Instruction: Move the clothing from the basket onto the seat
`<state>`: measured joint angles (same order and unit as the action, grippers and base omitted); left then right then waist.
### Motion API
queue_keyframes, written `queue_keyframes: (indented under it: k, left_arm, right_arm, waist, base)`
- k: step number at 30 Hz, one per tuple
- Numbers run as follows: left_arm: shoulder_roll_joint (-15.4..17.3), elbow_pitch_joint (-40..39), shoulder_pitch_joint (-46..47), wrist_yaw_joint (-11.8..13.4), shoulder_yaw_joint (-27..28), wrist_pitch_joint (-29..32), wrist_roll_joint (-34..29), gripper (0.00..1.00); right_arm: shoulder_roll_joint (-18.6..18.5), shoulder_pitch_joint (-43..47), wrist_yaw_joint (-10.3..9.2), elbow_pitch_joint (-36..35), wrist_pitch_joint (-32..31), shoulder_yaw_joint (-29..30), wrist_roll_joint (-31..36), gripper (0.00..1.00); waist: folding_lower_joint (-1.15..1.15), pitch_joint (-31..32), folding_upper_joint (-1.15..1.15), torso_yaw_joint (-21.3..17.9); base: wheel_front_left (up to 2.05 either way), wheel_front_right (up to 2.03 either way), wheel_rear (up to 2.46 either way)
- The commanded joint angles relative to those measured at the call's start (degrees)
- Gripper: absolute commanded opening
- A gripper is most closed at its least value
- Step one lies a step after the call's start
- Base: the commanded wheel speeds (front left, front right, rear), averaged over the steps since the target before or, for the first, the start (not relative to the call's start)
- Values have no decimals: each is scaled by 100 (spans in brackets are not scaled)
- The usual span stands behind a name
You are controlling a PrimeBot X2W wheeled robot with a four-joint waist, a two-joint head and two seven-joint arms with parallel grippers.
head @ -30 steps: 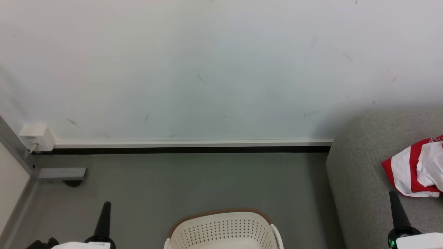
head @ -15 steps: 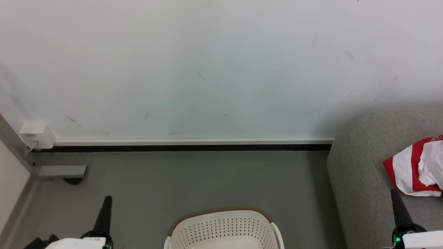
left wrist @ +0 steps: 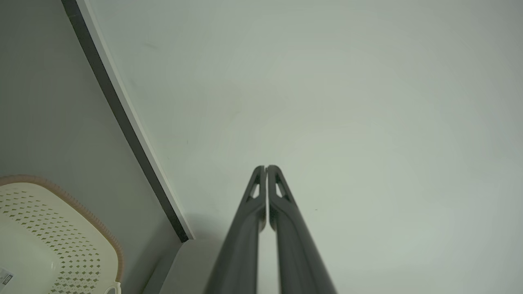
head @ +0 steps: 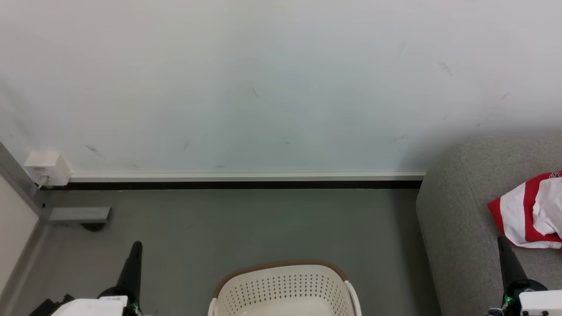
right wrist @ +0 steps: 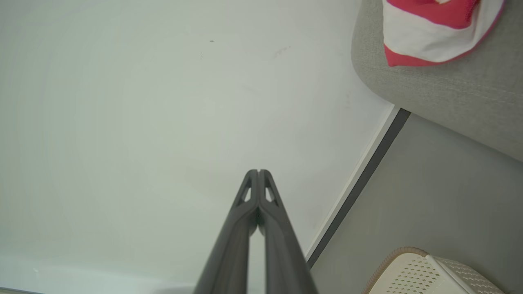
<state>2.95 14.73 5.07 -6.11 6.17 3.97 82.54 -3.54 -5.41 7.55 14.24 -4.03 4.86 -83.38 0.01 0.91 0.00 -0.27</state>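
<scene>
Since 1 second ago the whole head view has slid a little, so the camera has tipped. Against that shift, the left gripper [head: 136,245] has risen further up the view than the floor [head: 263,219] did, while the right gripper [head: 502,241] has kept its place beside the clothing [head: 524,215]. Both pairs of fingers are pressed together with nothing between them, as each wrist view shows.

The red and white clothing lies crumpled on the grey seat [head: 456,219] at the right edge, well apart from the basket [head: 281,265]. The visible part of the basket holds no red fabric, though its bottom is cut off by the frame. I judge that 1 piece is delivered and the arms are drawn back; whether more remains I cannot tell.

The basket stands on the plain grey floor, near a pale scuffed wall [head: 263,87] with a white skirting board [head: 246,177] over a dark strip. A small white box [head: 46,169] sits on the wall at the left.
</scene>
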Motion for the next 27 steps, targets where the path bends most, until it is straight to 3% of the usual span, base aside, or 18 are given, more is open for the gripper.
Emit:
queue_keyframes:
  k: [1, 27]
  left_arm:
    - [17, -30, 92, -53, 20, 48, 137, 0]
    - [-4, -44, 188, -150, 56, 290, 1008, 0]
  right_arm:
    - [6, -86, -9, -7, -42, 46, -151, 0]
    - [70, -154, -12, 24, -277, 197, -906, 0]
  waist:
    - [0, -7, 0, 2]
    - [-1, -91, 0, 27]
  base:
    - [0, 0, 0]
    - [0, 0, 0]
